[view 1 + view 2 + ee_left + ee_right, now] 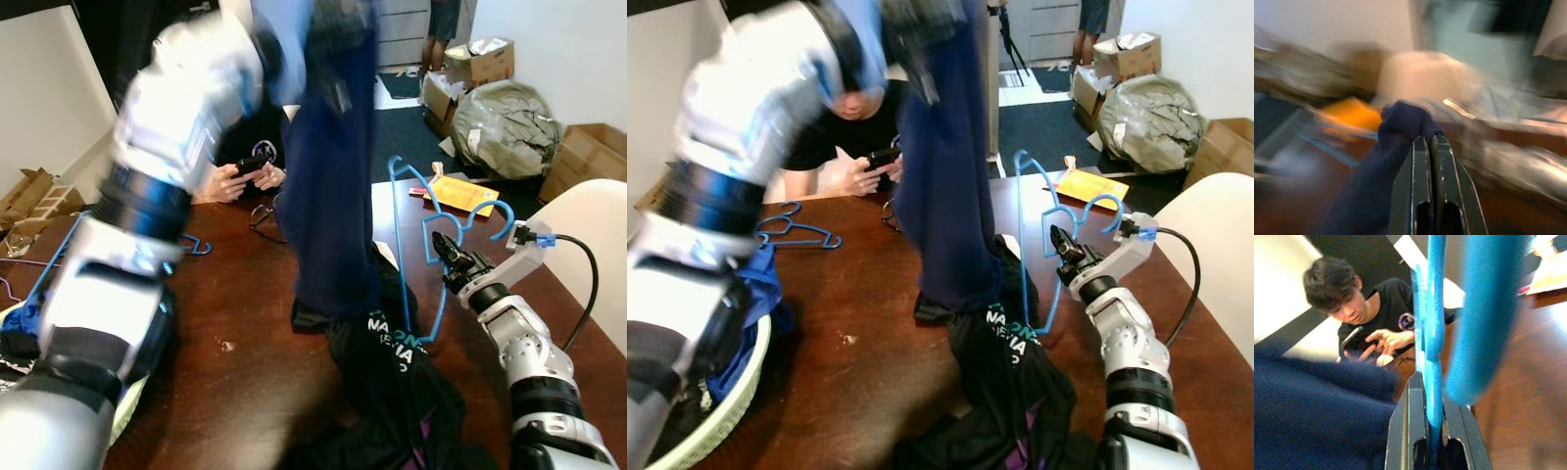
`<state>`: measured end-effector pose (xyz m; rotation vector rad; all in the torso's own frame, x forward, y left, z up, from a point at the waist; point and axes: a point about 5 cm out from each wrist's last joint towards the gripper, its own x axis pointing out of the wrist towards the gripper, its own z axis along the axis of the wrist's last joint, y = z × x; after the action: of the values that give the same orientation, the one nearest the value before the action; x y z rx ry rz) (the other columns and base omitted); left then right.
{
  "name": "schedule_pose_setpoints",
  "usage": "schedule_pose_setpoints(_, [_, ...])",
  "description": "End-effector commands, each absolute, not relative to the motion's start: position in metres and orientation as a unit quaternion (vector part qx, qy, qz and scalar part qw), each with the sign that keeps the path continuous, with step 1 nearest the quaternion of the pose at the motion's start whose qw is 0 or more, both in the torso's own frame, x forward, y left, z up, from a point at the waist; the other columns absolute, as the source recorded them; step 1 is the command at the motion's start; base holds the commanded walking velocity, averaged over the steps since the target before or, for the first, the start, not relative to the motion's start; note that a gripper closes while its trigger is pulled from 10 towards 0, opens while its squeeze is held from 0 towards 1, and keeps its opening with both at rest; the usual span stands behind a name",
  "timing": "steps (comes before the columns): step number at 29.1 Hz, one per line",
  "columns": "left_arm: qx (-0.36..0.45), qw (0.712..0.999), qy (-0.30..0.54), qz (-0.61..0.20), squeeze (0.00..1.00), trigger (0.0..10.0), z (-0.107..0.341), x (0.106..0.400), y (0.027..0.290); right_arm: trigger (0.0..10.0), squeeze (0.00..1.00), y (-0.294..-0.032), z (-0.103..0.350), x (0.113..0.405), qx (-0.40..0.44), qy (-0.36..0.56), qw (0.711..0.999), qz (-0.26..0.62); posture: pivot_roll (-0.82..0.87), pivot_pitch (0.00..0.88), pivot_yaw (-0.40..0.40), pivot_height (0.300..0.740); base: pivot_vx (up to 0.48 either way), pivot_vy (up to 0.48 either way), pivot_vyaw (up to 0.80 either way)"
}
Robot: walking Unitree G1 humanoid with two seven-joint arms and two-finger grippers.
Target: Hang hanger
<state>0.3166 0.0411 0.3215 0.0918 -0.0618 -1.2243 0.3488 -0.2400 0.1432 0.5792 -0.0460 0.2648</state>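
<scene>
Over the table, both hands grip.
Left hand pinches navy garment aloft; right hand clamps blue hanger. Next, I judge: thread hanger into garment.

Beside the right gripper's fingers, clamped on the thin blue plastic hanger, a hanging navy cloth and a black printed garment heap crowd the dark wooden table, with bare tabletop beyond the cloth and a seated person opposite.
</scene>
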Motion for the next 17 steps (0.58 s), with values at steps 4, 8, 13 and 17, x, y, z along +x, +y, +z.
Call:
schedule_pose_setpoints(4, [0.035,0.777,0.113,-0.619,0.0,0.0,0.25,0.285,0.055,10.0,0.0,-0.235,0.144,0.349,0.293,-0.023,0.946,0.139,0.01,0.0,0.076,0.735,0.0,0.0,0.0])
schedule_pose_setpoints(8, [0.04,0.759,0.194,-0.62,0.0,0.0,0.209,0.259,0.077,10.0,0.0,-0.235,0.144,0.348,0.293,-0.023,0.946,0.14,0.02,0.0,0.079,0.735,0.0,0.0,0.0])
schedule_pose_setpoints(13, [0.084,0.736,0.311,-0.595,0.0,0.0,0.164,0.218,0.121,10.0,0.0,-0.237,0.145,0.347,0.294,-0.022,0.945,0.14,0.04,0.0,0.08,0.735,0.0,0.0,0.0])
schedule_pose_setpoints(17, [0.116,0.732,0.365,-0.564,0.0,0.0,0.151,0.201,0.148,10.0,0.0,-0.237,0.145,0.346,0.295,-0.022,0.945,0.141,0.05,0.0,0.073,0.735,0.0,0.0,0.0])
